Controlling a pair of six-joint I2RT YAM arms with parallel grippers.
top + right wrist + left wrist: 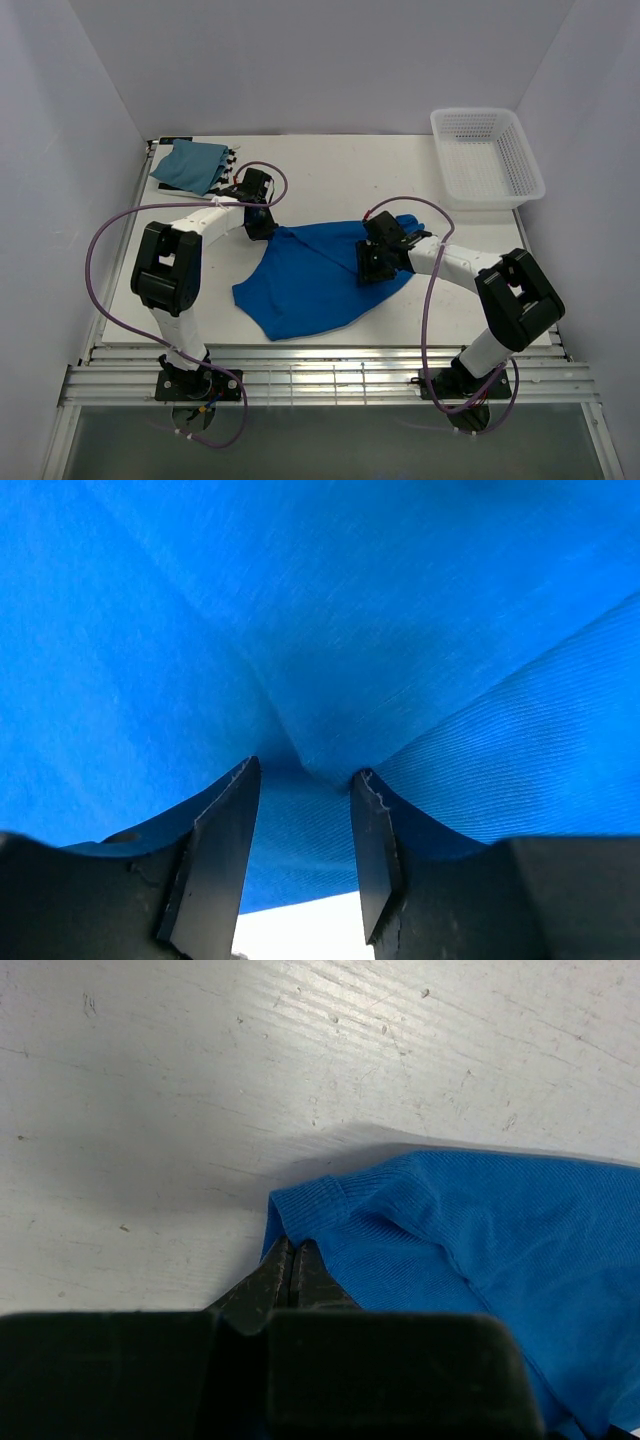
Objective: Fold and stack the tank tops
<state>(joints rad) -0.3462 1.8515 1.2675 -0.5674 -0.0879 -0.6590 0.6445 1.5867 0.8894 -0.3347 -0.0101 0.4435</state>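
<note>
left gripper (pixel 292 1263) nips royal blue top (pixel 480 1230), plain only in wrist view.

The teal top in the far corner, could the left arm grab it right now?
Probably not yet. The left gripper is close to the teal top and nothing stands between them, but its jaws are shut on the edge of the royal blue top, so it must let go first.
</note>
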